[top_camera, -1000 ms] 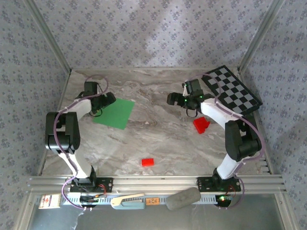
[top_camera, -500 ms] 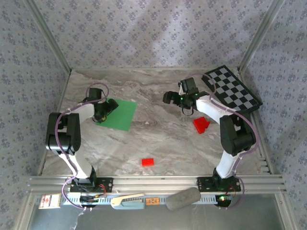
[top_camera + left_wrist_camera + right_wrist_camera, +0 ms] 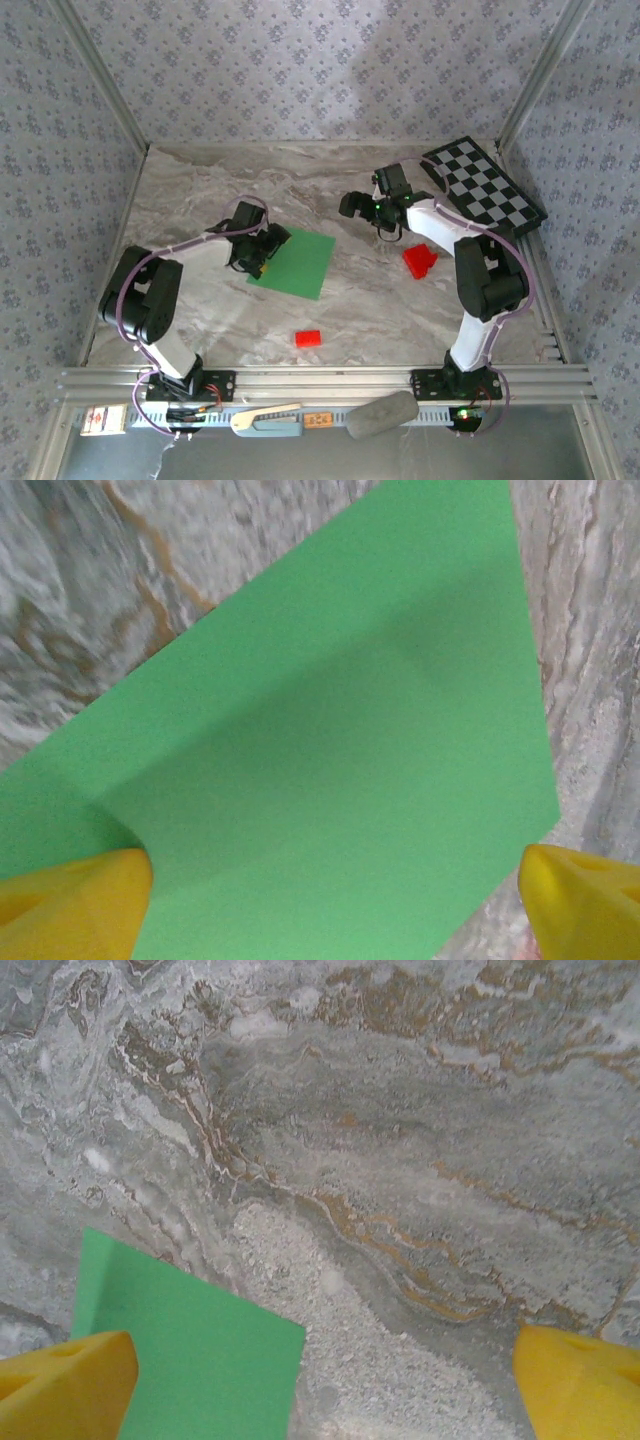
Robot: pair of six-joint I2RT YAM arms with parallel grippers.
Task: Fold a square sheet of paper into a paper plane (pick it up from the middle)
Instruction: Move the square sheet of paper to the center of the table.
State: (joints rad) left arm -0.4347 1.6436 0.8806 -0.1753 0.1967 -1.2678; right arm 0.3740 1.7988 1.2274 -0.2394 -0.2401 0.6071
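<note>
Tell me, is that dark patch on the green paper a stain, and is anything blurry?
Left wrist view: a soft-edged shadow, not a stain, crosses the square sheet of paper; the marble table looks smeared, the yellow fingertips soft. Right wrist view: marble crisp, light even.

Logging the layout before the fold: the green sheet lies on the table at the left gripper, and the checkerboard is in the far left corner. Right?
One slip: the checkerboard is in the far right corner, as the top external view shows. The square sheet of paper does lie on the table at the left gripper.
</note>
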